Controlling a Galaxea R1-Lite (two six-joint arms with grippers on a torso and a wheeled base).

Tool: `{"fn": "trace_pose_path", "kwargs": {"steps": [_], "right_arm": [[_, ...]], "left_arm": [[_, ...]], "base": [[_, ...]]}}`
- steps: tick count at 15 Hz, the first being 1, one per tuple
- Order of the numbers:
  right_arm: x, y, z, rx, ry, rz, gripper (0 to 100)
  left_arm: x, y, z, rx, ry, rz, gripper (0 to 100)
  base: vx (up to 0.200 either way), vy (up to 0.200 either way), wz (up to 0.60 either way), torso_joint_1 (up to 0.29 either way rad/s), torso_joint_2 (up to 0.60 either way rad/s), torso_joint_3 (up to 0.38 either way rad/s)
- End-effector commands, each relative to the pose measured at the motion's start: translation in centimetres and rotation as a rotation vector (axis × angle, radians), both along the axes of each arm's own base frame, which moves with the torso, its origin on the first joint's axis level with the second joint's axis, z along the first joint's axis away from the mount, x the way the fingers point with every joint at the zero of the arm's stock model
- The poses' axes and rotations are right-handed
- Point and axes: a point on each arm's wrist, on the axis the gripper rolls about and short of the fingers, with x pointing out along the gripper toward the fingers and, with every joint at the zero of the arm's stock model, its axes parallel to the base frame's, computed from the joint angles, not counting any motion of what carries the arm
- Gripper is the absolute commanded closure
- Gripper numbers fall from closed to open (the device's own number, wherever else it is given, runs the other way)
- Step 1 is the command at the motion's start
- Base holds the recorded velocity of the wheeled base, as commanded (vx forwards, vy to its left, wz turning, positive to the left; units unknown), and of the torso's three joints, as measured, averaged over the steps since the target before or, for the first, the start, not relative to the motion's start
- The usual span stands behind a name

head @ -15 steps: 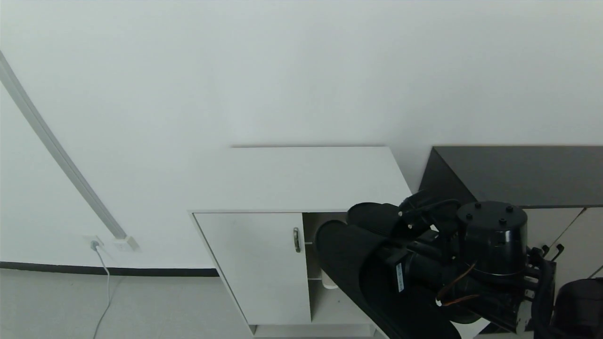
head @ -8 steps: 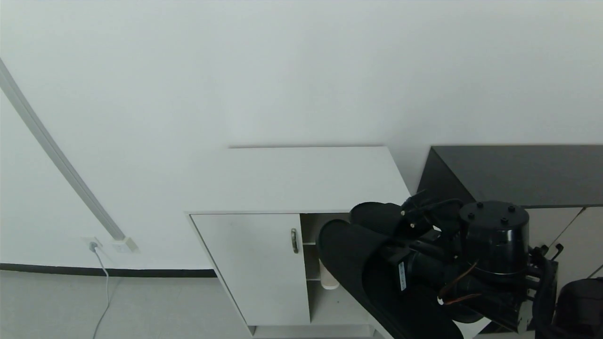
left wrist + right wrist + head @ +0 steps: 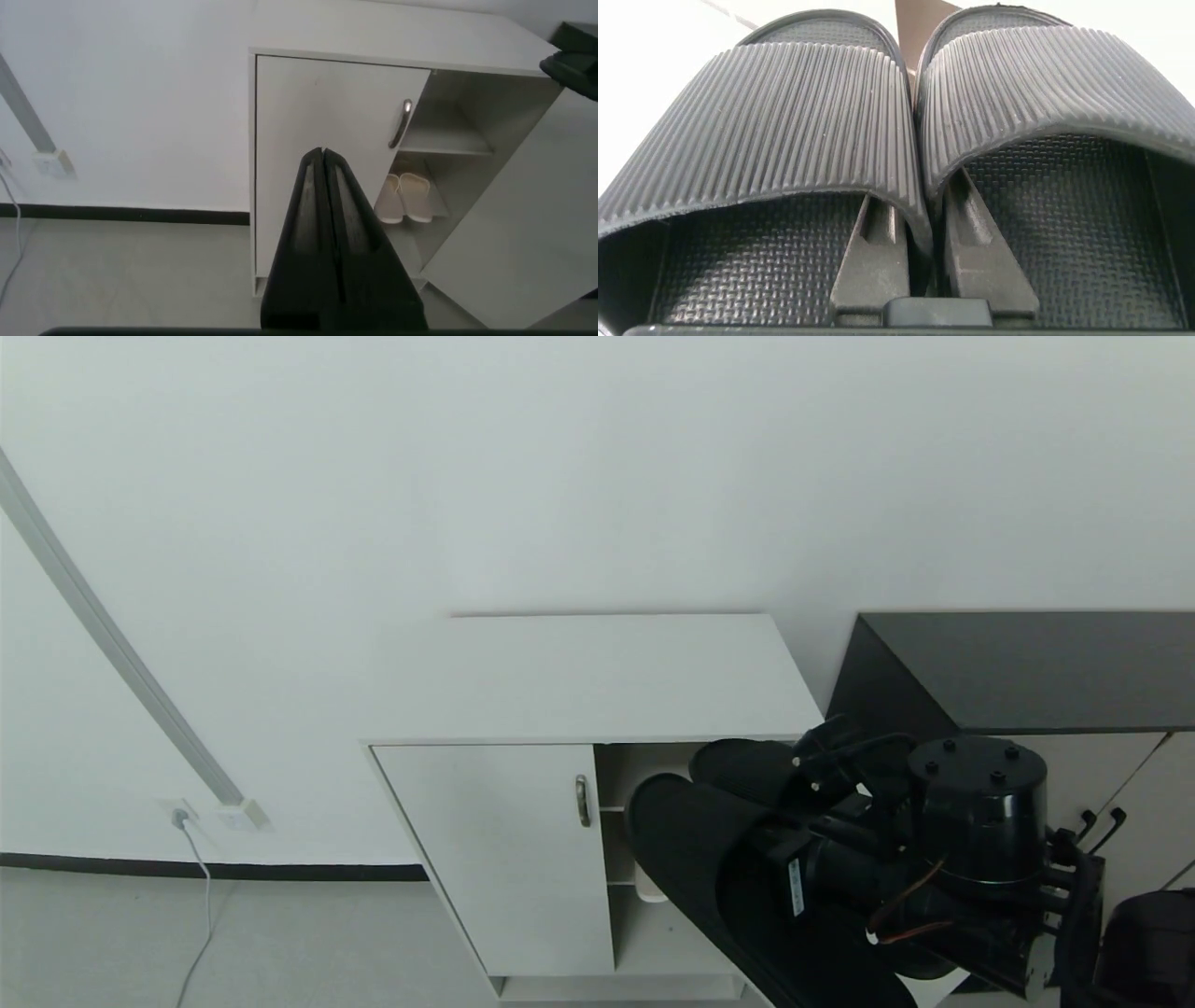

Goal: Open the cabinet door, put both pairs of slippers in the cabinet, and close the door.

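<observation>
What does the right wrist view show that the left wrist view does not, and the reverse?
Right wrist view: the black slippers from close, ribbed straps and textured soles, with the right claw shut on their inner walls. Left wrist view: the white cabinet, left door closed, right side open, pale slippers on a lower shelf, and the left claw shut, empty. Shared: perhaps the black slippers, a dark shape at the left wrist view's edge; I cannot tell.

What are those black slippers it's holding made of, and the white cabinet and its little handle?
The black slippers look like soft rubber or foam with a matte finish: the straps are ribbed and the footbeds finely textured, as if moulded. The white cabinet is probably laminated board, going by its smooth, matte, thin flat panels. The handle looks like metal, with a dull sheen.
</observation>
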Motion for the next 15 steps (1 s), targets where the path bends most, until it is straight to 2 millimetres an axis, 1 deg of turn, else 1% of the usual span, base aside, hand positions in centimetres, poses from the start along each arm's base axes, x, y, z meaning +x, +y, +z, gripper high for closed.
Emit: {"fn": "trace_pose_path", "kwargs": {"steps": [1, 6, 15], "right_arm": [[0.01, 0.06, -0.09, -0.002, 0.002, 0.001, 100], [0.01, 0.12, -0.18, -0.004, 0.004, 0.003, 100], [-0.25, 0.29, -0.29, -0.007, 0.007, 0.012, 100]], "left_arm": [[0.0, 0.0, 0.03, 0.0, 0.0, 0.0, 100], [0.02, 0.0, -0.01, 0.0, 0.001, 0.0, 100], [0.0, 0.0, 0.03, 0.0, 0.0, 0.0, 100]], "base": [[0.0, 0.0, 0.0, -0.168, 0.37, 0.198], [0.0, 0.0, 0.0, -0.174, 0.39, 0.214], [0.0, 0.0, 0.0, -0.221, 0.54, 0.31]]}}
